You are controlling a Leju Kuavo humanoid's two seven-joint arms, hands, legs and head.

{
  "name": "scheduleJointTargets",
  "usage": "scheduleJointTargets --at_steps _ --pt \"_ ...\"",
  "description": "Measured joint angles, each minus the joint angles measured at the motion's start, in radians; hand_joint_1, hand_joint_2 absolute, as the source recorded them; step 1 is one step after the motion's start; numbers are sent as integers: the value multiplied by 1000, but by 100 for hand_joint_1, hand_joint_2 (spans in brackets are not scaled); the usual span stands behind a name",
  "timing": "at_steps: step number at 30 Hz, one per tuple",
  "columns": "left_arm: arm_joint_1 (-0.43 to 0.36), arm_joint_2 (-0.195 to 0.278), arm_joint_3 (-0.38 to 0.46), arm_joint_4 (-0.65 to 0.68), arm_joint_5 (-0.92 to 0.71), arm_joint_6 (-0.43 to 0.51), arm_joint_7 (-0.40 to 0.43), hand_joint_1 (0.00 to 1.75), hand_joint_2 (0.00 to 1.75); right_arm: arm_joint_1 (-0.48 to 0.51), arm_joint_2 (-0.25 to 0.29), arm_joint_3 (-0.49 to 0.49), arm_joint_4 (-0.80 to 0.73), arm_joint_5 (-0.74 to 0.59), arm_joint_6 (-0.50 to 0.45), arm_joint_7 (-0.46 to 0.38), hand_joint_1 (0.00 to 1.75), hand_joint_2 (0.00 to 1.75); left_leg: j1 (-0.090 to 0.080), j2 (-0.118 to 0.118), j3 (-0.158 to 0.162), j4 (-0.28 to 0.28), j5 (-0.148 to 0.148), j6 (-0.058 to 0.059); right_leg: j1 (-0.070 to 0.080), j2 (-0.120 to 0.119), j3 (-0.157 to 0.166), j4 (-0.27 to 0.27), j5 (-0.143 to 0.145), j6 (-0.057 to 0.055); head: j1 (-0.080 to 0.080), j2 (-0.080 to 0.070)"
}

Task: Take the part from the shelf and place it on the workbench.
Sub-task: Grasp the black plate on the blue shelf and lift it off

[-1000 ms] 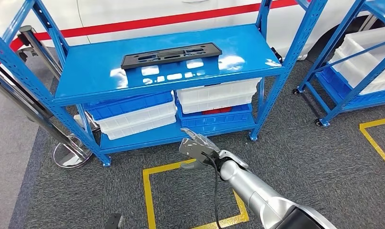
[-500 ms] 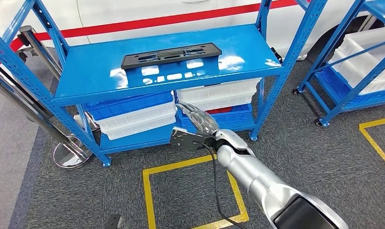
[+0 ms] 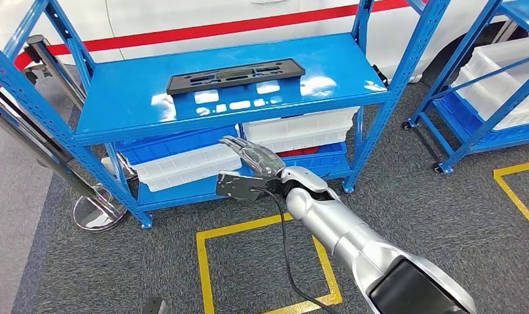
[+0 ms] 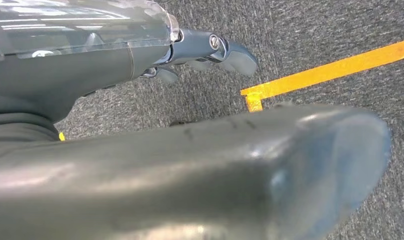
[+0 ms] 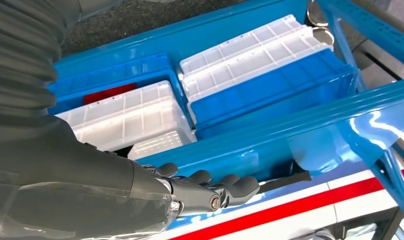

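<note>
The blue shelf (image 3: 118,111) is the landmark here. Left of it, on the carpet by its front leg, a chrome stand base (image 3: 95,212) sits clear of the reach path. The left hand (image 4: 200,55) hangs low over the grey carpet beside yellow floor tape (image 4: 330,72); its fingers look loosely extended with nothing in them, though the blurred thumb in front hides much, so it appears parked out of the way.

On the shelf's top deck, set toward the back edge and roughly centred, lies the part (image 3: 236,74), a long flat black panel with cut-outs, lying flat and untouched. Its place up top leaves it free to be lifted from the front.

Below that deck, blue and white bins (image 3: 183,160) fill the lower tier. The right hand (image 3: 252,167) is in front of these bins, above the level of the deck's front edge, fingers stretched forward and slightly apart, holding nothing. It probably has to move in over the deck before it can reach the part.
</note>
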Motion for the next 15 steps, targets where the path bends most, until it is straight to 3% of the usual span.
scheduleJointTargets --at_steps 10,15 --pt "7 0 -1 0 -23 -32 -18 0 0 -4 3 24 3 -29 -3 -13 0 175 -3 0 -4 7 -4 6 -4 0 -1 -1 1 4 0 0" --pt "8 0 -4 0 -29 -33 -13 0 0 -13 3 35 3 -49 -8 -15 0 175 -6 0 -8 6 -13 21 -7 0 1 3 6 18 0 0"
